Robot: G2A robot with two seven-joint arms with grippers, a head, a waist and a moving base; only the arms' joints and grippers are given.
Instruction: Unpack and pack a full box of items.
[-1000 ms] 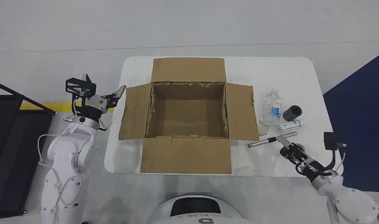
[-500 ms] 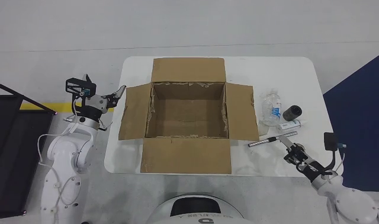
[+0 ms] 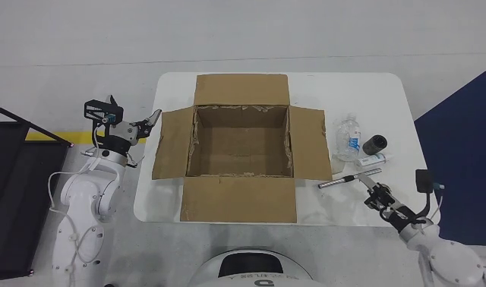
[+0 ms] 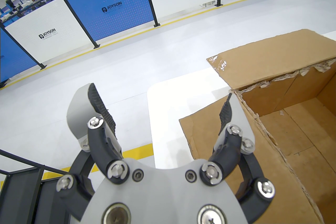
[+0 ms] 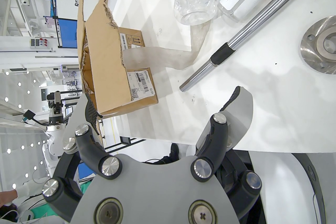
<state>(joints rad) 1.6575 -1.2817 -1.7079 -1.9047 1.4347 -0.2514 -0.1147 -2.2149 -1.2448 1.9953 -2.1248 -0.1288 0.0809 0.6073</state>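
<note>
Slippage is judged the chief hazard. The metal rod, smooth and round, lies just beyond the right gripper, whose fingers are spread apart with nothing between them, at the near right edge of the table. If the rod were pinched off-centre, or on bare steel rather than at its black band, it could be tipped, rolled away, or swung into the plastic water bottle and the white tube lying just farther off. A dark cylinder is set close beside the tube, and a steel flange is seen on the table near the rod. A translucent strip of tape trails from the box side toward the bottle and could be dragged along.

The cardboard box stands open and empty at the table's middle, its four flaps spread outward. The right flap lies between the items and the cavity and would have to be cleared. The left gripper, fingers likewise parted and empty, is held off the table's left edge, beside the left flap.
</note>
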